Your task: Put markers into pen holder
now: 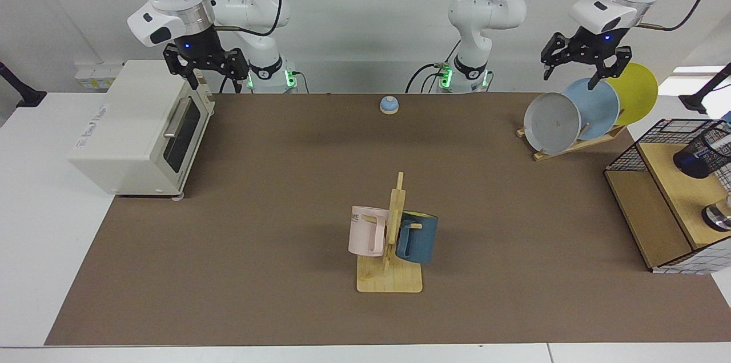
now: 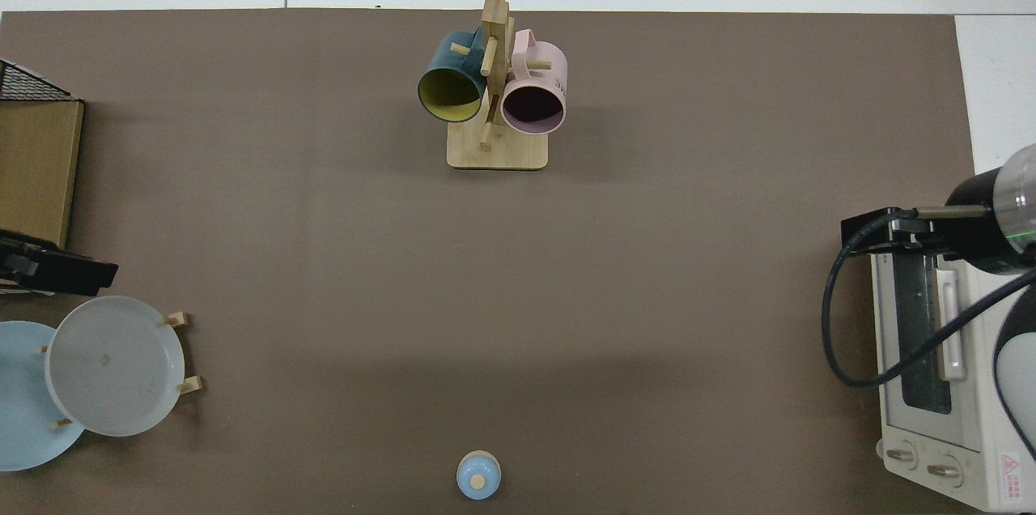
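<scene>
Facing view, black mesh pen holder [image 1: 703, 153] upright, left tool [image 1: 571, 73] released, empty, right tool [image 1: 198, 76] released.

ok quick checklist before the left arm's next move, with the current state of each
1. Left end effector empty: ok, fingers open, nothing between them.
2. Left end effector clear of the plates: ok, it hangs above the blue plate without touching.
3. Pen holder upright on the wooden shelf: ok, it stands upright.
4. Markers located: cannot tell, none shows on the mat; something blue sits in the holder's base.
5. Right end effector out of the way: ok, waiting open above the toaster oven.
</scene>
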Controlling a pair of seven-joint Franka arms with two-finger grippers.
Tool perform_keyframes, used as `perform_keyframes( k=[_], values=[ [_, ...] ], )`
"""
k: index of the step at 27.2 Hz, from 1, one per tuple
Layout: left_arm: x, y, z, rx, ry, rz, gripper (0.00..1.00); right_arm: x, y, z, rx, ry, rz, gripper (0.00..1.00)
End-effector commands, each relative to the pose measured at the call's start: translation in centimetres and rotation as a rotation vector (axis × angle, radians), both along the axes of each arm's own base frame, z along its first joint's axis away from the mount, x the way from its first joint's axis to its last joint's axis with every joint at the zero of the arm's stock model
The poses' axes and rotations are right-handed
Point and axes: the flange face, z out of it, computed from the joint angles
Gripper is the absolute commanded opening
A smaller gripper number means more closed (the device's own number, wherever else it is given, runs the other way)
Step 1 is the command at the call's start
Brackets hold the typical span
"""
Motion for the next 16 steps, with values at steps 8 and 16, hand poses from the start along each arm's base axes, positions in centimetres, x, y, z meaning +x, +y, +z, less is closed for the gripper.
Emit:
perform_keyframes(
  k=[8,16],
  values=[
    [1.9,-0.5,1.4,-0.031,0.008,0.028,0.99,-0.4,0.0,0.1,0.007,-0.018,-0.018,1.0],
    [2.4,-0.7,1.4,-0.029,0.005,0.033,0.99,-0.4,0.0,0.1,0.007,-0.018,-0.018,1.0]
  ],
)
